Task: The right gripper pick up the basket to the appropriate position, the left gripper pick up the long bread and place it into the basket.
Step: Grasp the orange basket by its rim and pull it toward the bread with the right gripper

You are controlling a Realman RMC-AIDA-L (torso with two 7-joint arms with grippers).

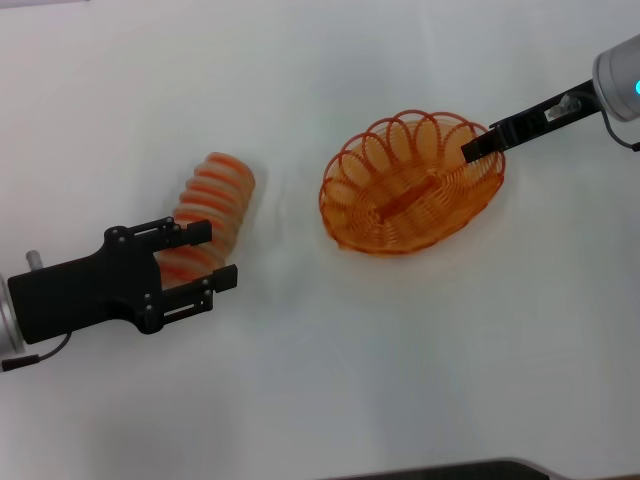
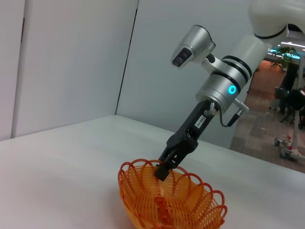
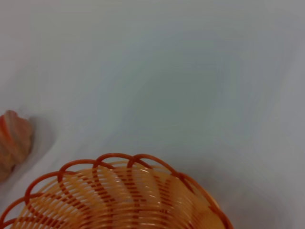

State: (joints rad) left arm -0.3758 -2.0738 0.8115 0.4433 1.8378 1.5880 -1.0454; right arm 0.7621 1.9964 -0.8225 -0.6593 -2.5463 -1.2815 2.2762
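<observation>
The orange wire basket (image 1: 400,238) is at the centre right of the white table. My right gripper (image 1: 482,148) comes in from the far right and is closing on the basket's far-right rim; the left wrist view shows its fingertips (image 2: 163,171) at the rim of the basket (image 2: 143,200). The long bread (image 1: 220,185), pale with orange stripes, lies at the left. My left gripper (image 1: 212,254) is open, hovering over the bread's near end with one finger on each side. The right wrist view shows the basket's rim (image 3: 119,160) and one end of the bread (image 3: 12,140).
The white table (image 1: 330,380) runs across the whole head view. A dark edge (image 1: 450,470) shows at the bottom. Bare table lies between the bread and the basket.
</observation>
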